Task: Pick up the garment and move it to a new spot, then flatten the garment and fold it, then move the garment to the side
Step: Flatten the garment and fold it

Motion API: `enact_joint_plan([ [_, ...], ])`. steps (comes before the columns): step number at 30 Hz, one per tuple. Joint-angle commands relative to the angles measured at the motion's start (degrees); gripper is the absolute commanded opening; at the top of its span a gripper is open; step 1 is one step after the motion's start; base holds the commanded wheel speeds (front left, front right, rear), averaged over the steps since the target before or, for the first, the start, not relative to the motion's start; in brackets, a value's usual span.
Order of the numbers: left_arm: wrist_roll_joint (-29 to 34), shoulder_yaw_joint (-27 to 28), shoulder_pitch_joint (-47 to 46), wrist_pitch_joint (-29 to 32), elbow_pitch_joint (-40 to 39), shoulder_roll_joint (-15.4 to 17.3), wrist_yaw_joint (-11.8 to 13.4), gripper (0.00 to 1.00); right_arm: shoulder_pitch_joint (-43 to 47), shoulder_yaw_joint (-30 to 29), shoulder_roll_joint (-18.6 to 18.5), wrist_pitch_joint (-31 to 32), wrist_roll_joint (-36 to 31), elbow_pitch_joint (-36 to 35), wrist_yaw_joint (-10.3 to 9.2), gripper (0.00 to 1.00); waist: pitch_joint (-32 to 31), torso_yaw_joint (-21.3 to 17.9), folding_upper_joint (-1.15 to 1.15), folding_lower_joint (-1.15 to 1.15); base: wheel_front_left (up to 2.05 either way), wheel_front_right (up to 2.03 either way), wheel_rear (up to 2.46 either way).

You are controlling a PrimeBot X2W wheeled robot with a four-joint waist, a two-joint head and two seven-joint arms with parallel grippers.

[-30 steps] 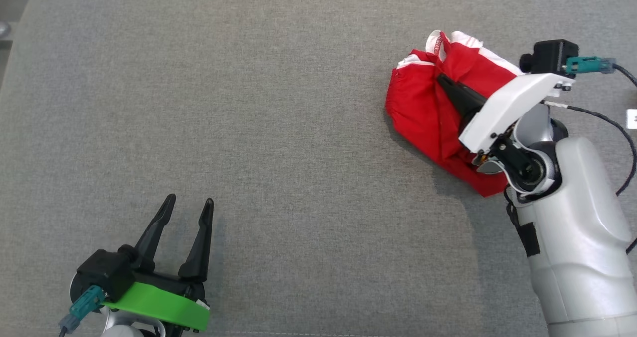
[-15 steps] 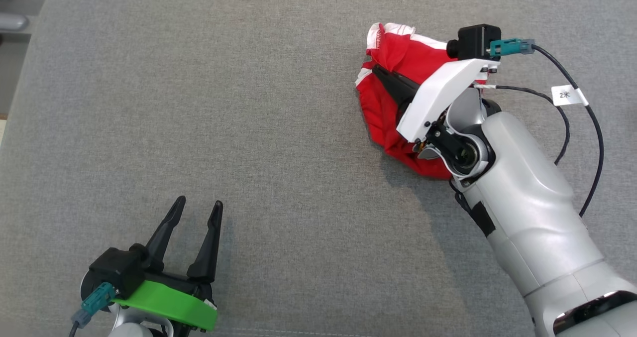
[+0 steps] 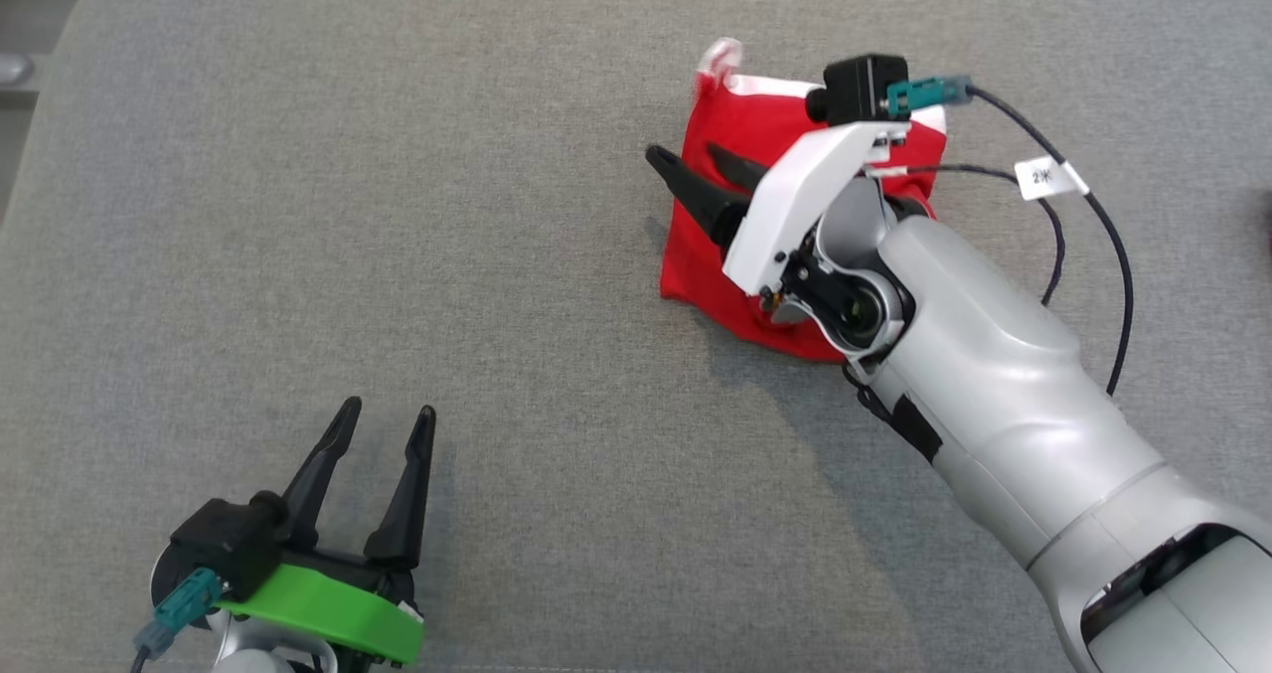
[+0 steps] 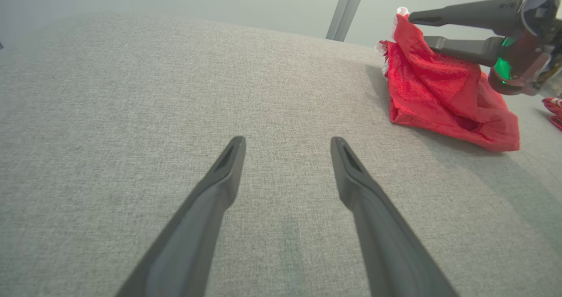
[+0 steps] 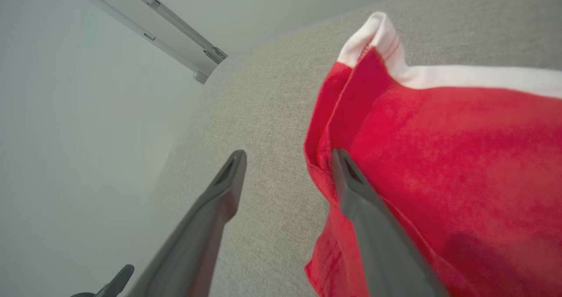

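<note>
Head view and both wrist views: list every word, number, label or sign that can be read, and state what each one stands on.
"2", followed by a blurred character that may be "米": on the white tag clipped to the black cable beside the right arm, head view.
Red garment: no readable print or label in any view.
Both wrist views: no text.

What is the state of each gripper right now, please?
Left gripper: open, empty, over the grey surface.
Right gripper: open, gripping nothing, at the red garment's edge.
</note>
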Motion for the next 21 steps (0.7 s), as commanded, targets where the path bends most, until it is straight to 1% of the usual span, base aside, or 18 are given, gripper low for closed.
enact_joint_plan([
  [1, -0.45, 0.41, 0.69, -0.26, 0.02, 0.46, 0.42, 1.00, -1.38, 0.80, -0.22, -0.72, 0.81, -1.16, 0.03, 1.00, -0.82, -0.80, 0.00, 0.00, 0.00, 0.00, 0.00],
  [4, -0.71, 1.38, 1.60, -0.25, -0.75, 0.53, 0.98, 1.00, -2.00, 0.52, -0.30, -1.89, 0.53, -2.72, 0.03, 1.00, -1.84, -1.86, 0.00, 0.00, 0.00, 0.00, 0.00],
  [5, -0.80, 1.71, 1.95, -0.25, -1.03, 0.51, 1.16, 1.00, -1.98, -0.07, -0.99, -2.03, -0.17, -3.21, 0.02, 1.00, -2.10, -2.19, 0.00, 0.00, 0.00, 0.00, 0.00],
  [11, -0.79, 2.36, 3.31, -0.30, -2.91, -0.36, 1.63, 1.00, 3.21, -6.33, -10.86, 0.66, -3.90, -4.29, 0.03, 1.00, -1.41, -3.46, 0.00, 0.00, 0.00, 0.00, 0.00],
  [15, -0.65, 2.17, 3.23, -0.30, -3.15, -0.75, 1.15, 1.00, 8.15, -9.76, -14.57, 4.47, -4.99, -6.42, 0.03, 1.00, 0.21, -3.98, 0.00, 0.00, 0.00, 0.00, 0.00],
  [18, -0.30, 2.25, 2.20, -0.31, -3.15, -0.83, 0.94, 1.00, 11.26, -12.43, -15.38, 7.21, -5.07, -8.40, 0.02, 1.00, 1.21, -4.18, 0.00, 0.00, 0.00, 0.00, 0.00],
  [21, -0.05, 2.14, 1.15, -0.32, -2.94, -0.90, 0.66, 1.00, 13.23, -14.69, -14.11, 9.68, -5.61, -10.05, 0.03, 1.00, 1.74, -4.01, 0.00, 0.00, 0.00, 0.00, 0.00],
])
